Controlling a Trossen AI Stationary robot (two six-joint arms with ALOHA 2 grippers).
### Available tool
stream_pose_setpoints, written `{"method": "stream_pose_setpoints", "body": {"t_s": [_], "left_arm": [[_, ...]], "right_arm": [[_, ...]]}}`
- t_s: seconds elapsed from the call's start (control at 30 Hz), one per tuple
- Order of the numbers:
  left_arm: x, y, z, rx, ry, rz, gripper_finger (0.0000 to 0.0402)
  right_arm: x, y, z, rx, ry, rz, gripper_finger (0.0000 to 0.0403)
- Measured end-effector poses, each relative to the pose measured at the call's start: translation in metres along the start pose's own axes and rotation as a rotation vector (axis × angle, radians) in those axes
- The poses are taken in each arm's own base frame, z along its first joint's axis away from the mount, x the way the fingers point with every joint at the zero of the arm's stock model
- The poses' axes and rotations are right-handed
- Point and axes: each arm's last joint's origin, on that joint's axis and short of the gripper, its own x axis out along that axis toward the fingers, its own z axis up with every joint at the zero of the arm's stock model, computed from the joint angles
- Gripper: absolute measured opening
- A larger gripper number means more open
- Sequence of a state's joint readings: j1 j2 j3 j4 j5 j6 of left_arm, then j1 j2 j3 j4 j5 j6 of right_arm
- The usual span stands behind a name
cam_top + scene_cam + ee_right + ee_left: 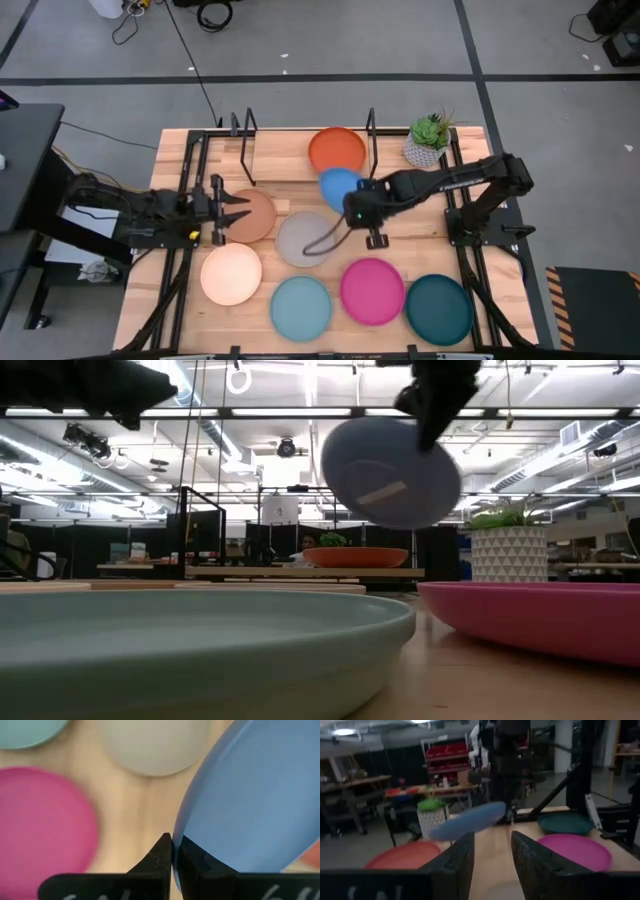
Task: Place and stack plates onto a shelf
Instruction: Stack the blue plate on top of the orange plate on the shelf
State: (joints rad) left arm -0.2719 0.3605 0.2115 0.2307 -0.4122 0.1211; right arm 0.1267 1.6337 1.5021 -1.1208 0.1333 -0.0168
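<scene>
We count eight round matte plates, one of each colour: orange, blue, tan, grey, peach, light blue, magenta and dark teal. We see one light-wood shelf with black metal uprights, one small green plant in a white pot, and two dark robot arms.

**Around the work area**

A small green plant in a white patterned pot stands at the far right corner of the light-wood counter. In the low view the pot rises at the right. Grey floor surrounds the counter, crossed by dark lines and strewn with black cables. A black desk sits at the left. Beyond, red storage bins on racks line the room, under long ceiling lights.
</scene>
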Motion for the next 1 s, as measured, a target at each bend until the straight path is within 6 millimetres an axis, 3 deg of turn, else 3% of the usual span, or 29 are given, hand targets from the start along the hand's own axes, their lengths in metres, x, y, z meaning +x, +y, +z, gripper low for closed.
{"method": "stream_pose_setpoints", "body": {"t_s": [0.27, 0.43, 0.7, 0.87, 1.0], "left_arm": [[0.010, -0.005, -0.011, -0.037, 0.096, 0.021, 0.0206], [0.013, -0.007, -0.015, -0.035, 0.123, 0.020, 0.0217], [0.015, -0.008, -0.016, -0.114, 0.133, 0.025, 0.0207], [0.015, -0.008, -0.017, -0.184, 0.136, 0.027, 0.0206], [0.014, -0.008, -0.019, -0.219, 0.161, 0.030, 0.0206]], "right_arm": [[0.004, -0.050, 0.007, -0.083, -0.094, -0.099, 0.0021], [0.007, -0.073, 0.009, -0.143, -0.127, -0.144, 0.0021], [0.053, -0.110, 0.008, -0.161, 0.012, -0.203, 0.0022], [0.074, -0.119, 0.007, -0.201, 0.129, -0.293, 0.0032], [0.086, -0.122, 0.005, -0.198, 0.163, -0.269, 0.0035]]}}
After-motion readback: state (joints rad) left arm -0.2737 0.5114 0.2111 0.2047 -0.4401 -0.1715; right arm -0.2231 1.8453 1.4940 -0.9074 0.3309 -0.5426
